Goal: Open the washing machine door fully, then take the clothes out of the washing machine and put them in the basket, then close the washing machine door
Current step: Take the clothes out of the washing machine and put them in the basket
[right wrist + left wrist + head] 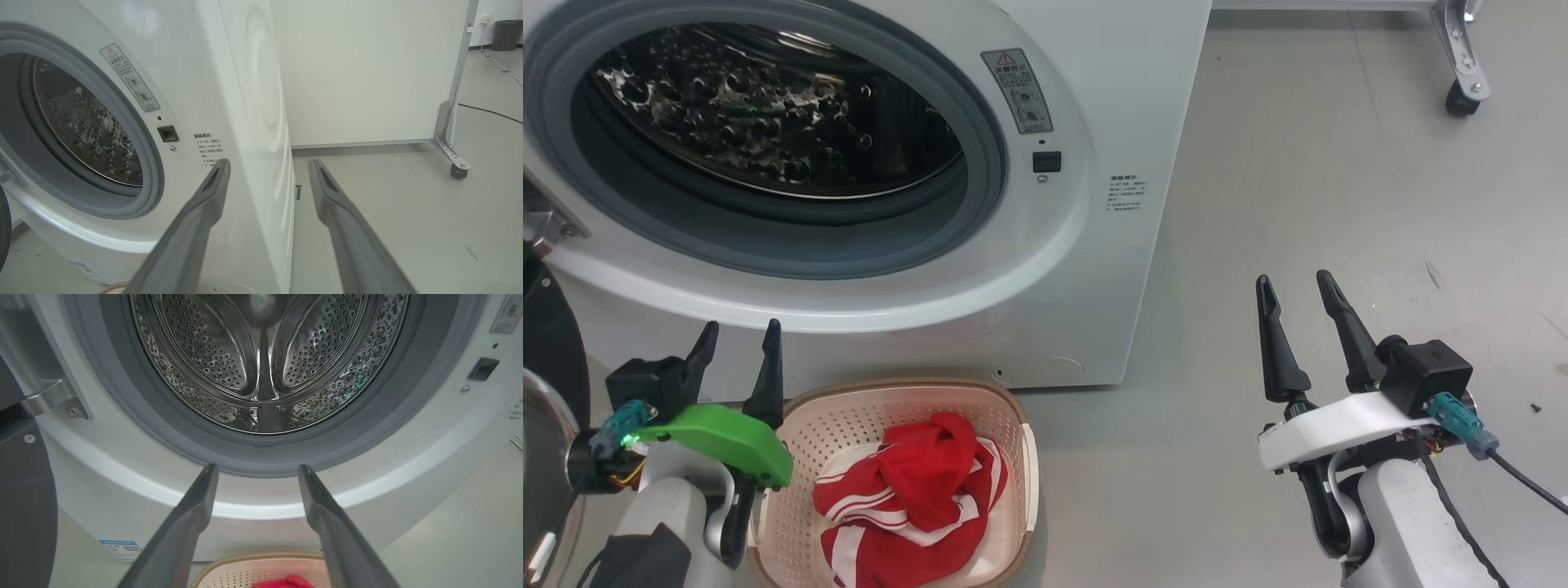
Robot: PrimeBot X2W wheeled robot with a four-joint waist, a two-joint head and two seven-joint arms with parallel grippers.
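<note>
Clothes (907, 490), red with white stripes, lie crumpled in the basket (849, 429); left and right jaws spread.

Straight ahead of my left gripper (742, 327) the washing machine (1111, 98) stands open, and the way into the drum (768, 122) over the grey seal (792, 245) is free. On that hand's outer side the swung-out washing machine door (547, 343) walls me in. Just inside and below it the basket (1019, 408), heaped with the clothes (915, 490), takes the ground. My right gripper (1294, 278) has open floor (1298, 163) ahead and outward; the machine's corner stands inward, and a castor (1462, 96) far ahead.
</note>
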